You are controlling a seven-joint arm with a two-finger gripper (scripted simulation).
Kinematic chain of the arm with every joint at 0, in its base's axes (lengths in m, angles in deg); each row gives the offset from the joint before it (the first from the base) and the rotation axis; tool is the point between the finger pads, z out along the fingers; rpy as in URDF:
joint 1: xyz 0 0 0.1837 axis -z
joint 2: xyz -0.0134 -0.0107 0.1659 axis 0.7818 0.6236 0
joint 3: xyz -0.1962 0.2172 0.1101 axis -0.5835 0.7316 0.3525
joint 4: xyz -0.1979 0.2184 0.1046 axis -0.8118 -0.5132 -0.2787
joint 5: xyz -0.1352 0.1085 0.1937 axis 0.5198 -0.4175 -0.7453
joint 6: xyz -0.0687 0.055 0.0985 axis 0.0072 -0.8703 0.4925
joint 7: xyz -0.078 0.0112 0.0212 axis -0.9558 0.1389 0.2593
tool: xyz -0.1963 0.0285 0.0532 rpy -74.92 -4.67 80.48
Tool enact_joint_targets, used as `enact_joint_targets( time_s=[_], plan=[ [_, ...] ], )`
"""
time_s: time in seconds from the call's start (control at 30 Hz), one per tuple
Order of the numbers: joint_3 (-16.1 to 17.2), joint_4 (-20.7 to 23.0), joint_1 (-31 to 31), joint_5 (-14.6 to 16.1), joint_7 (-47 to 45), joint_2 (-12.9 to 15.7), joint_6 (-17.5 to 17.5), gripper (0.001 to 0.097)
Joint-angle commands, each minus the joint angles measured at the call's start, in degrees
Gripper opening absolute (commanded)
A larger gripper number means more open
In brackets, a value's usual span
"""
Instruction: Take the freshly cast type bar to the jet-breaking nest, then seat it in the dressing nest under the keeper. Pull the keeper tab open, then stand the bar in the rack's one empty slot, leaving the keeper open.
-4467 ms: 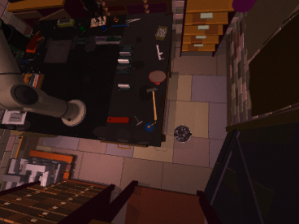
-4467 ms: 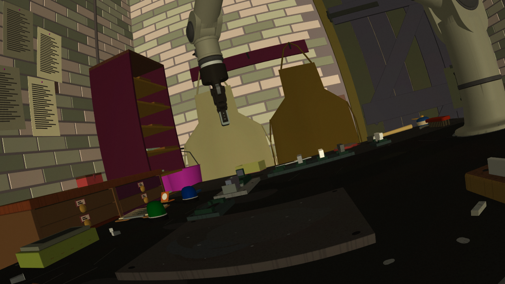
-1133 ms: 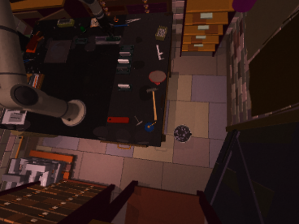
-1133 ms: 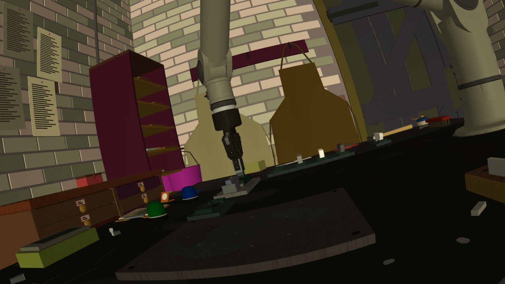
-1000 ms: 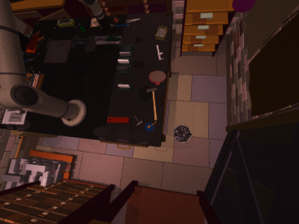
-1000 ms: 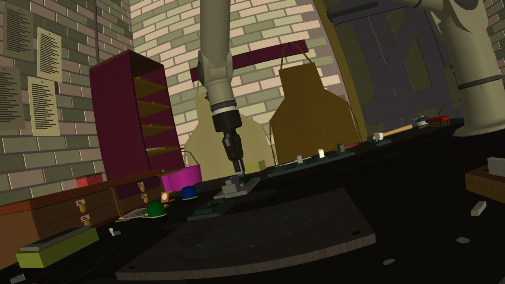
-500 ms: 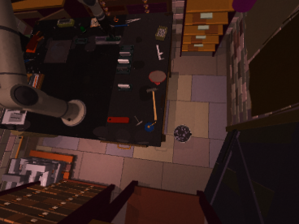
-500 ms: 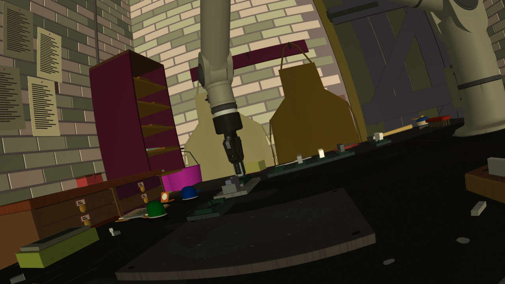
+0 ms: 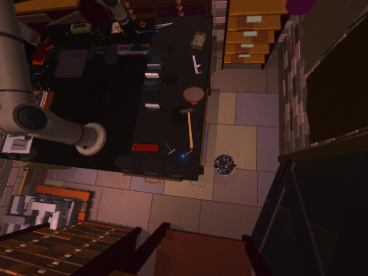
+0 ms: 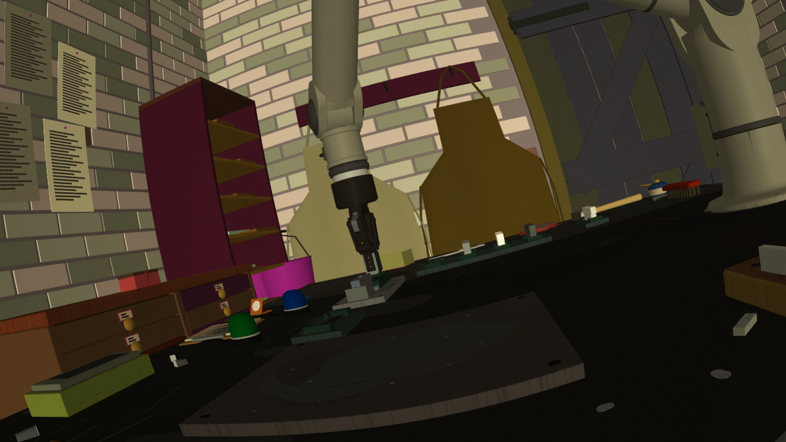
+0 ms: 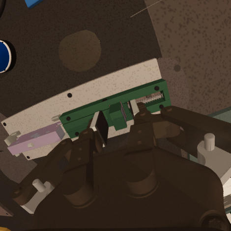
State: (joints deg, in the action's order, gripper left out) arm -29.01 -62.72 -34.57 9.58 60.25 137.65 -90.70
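At the far end of the dark bench a pale base plate (image 11: pixel 93 95) carries the green dressing nest (image 11: pixel 115 108), with a spring (image 11: pixel 150 98) at its right end and a lilac block (image 11: pixel 34 137) at its left. My gripper (image 11: pixel 115 118) is open and empty, its fingers straddling the green tab block (image 11: pixel 118 116) in the middle of the nest. From the second side camera the gripper (image 10: pixel 372 266) points down onto the plate (image 10: pixel 367 294). A row of nests with short pale bars (image 10: pixel 499 238) runs along the bench to the right.
A magenta bucket (image 10: pixel 286 273) stands behind the plate, by a maroon shelf unit (image 10: pixel 203 176). A large grey board (image 10: pixel 407 363) lies on the near bench. Blue (image 10: pixel 294 299) and green (image 10: pixel 243 325) caps sit left of the plate. A hammer (image 9: pixel 189 131) lies by the bench edge.
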Motion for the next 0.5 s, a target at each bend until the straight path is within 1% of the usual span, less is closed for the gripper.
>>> enact_joint_targets(
  time_s=[0.0,0.27,0.47],
  plan=[
    [-0.06,0.03,0.00,0.00,0.00,-0.06,0.00,0.0380],
    [-0.06,0.03,0.00,0.00,0.00,-0.06,0.00,0.0380],
    [-0.06,0.03,0.00,0.00,0.00,-0.06,0.00,0.0270]
  ],
)
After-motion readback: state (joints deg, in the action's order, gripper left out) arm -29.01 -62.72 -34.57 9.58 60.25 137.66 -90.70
